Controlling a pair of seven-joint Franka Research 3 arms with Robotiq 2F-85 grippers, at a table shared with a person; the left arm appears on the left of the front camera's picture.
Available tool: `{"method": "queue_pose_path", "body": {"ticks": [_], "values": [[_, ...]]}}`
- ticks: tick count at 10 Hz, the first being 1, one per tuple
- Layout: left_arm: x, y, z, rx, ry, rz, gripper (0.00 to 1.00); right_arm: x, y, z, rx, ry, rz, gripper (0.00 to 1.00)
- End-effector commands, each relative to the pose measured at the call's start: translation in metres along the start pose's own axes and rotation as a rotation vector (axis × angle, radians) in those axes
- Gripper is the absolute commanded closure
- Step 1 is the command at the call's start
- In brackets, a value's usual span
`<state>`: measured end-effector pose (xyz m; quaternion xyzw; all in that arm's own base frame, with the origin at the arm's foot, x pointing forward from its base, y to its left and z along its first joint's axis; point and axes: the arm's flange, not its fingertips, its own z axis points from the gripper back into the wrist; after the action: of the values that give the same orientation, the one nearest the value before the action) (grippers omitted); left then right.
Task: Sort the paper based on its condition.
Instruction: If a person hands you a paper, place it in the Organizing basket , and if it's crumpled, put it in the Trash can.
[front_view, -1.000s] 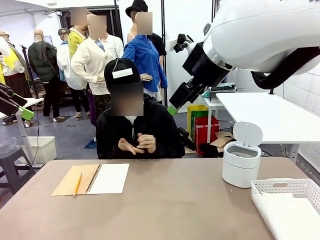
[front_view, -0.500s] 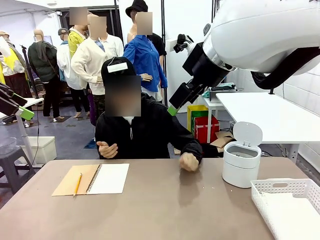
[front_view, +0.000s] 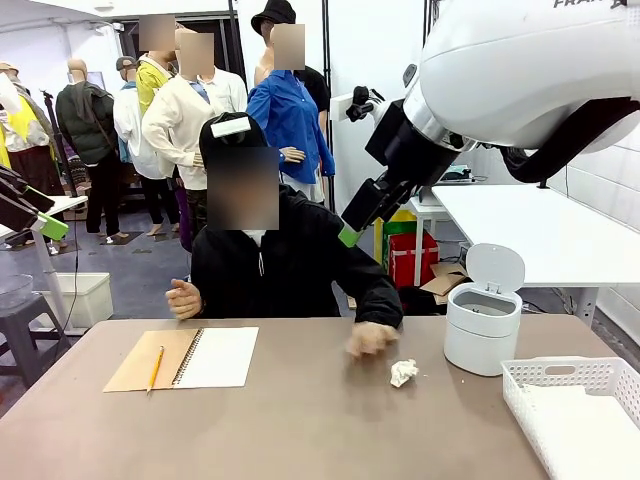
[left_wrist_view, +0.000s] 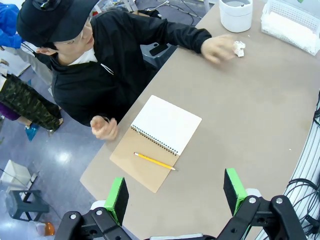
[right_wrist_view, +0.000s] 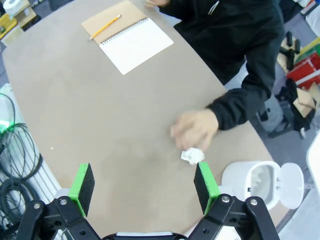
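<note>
Brown table (front_view: 300, 420) fills the lower frame; white basket (front_view: 560, 378) at lower right, lidded bin (front_view: 482, 335) beside it. Left gripper (left_wrist_view: 176, 192) and right gripper (right_wrist_view: 144, 182) hang high, fingers spread, holding nothing. The crumpled paper wad (front_view: 403, 373) lies right of centre, just beside the person's hand (front_view: 372, 340).

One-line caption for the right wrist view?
Person's hand beside a crumpled paper wad near the open bin, right gripper open above.

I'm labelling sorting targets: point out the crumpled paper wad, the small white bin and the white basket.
crumpled paper wad (front_view: 403, 373), front view, middle of the wad.
small white bin (front_view: 482, 342), front view, front wall.
white basket (front_view: 526, 405), front view, left wall.
</note>
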<state>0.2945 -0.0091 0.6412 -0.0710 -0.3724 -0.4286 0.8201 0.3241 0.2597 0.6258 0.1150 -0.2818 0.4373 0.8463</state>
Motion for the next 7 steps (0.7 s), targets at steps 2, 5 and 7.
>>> {"method": "queue_pose_path", "body": {"ticks": [2, 5, 7], "values": [[0.0, 0.001, 0.0, 0.01, -0.006, 0.002, 0.0, 0.001, -0.003, -0.002, 0.0, 0.027, -0.012, 0.0], [0.0, 0.001, 0.0, 0.01, -0.006, 0.002, 0.0, -0.001, -0.008, -0.024, -0.042, 0.143, -0.046, 0.0], [0.0, 0.001, 0.0, 0.01, -0.006, 0.002, 0.0, -0.005, -0.02, -0.051, -0.006, 0.264, -0.061, 0.0]]}}
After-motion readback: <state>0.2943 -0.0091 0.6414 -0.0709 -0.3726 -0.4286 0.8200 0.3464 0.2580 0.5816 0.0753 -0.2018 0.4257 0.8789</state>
